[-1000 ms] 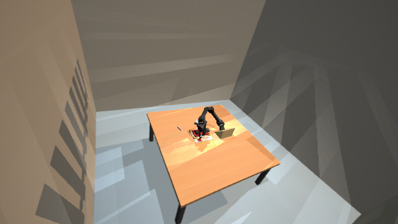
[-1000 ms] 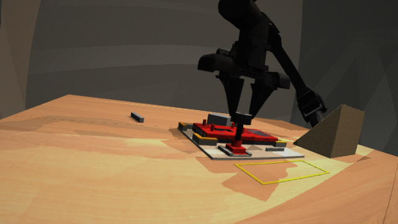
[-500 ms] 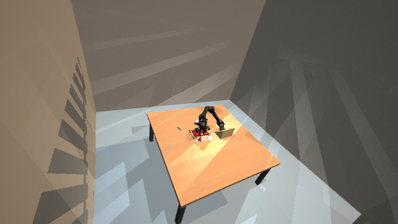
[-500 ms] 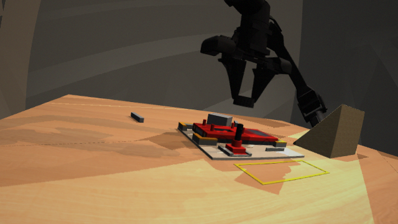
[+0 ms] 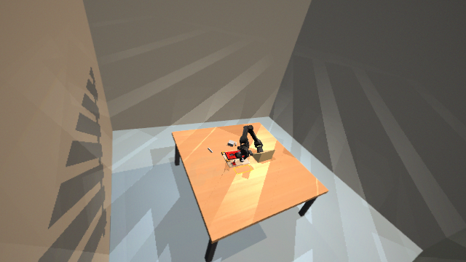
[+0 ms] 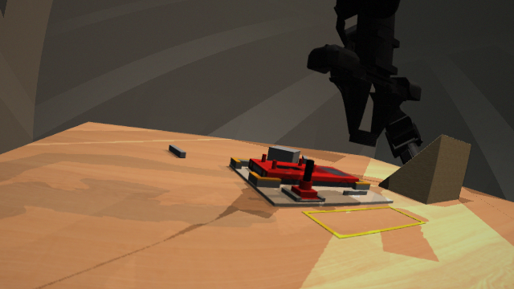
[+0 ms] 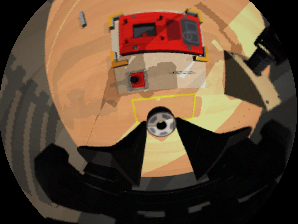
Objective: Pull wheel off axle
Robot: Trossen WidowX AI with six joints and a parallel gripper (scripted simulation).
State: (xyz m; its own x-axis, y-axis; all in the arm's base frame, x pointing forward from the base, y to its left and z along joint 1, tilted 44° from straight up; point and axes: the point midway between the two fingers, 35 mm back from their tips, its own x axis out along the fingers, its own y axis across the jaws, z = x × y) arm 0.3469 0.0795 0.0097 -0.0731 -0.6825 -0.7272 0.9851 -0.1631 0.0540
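- Wood-grain table (image 6: 120,241) in front, streaked with light and shadow.
- On it, nearest, a yellow-outlined marked area (image 6: 363,221), flat, with nothing inside it.
- Just behind that outline, a pale grey base plate (image 6: 337,197) lying flat, close to the outline's far edge.
- At the plate's near edge, a small red foot (image 6: 305,192) carrying the upright black axle (image 6: 308,170); bare, no wheel on it.
- Further back on the same plate, a low red fixture (image 6: 281,170) with short red pegs and yellow-tipped dark corner pieces.
- Behind the plate, a grey block (image 6: 283,153); in the top view it stands apart from the plate on the table.
- Off to the left and well apart, a short dark bar (image 6: 177,151) lying on the wood.
- To the right of the plate, a tan wedge (image 6: 434,172) resting on the table, sloped face toward the plate.
- Up in the air between plate and wedge, the gripper (image 6: 363,136), pointing down, its tips higher than the axle's top and touching nothing on the table.
- Clenched on the wheel (image 7: 160,124): in the wrist view, a small grey disc with a dark centre hole, pinched between the two dark fingers and seen over the near edge of the yellow outline.
- From the exterior view, hard to tell the wheel from the dark fingertips.
- Above and behind, the black arm (image 6: 369,40), running out of the top of the view.
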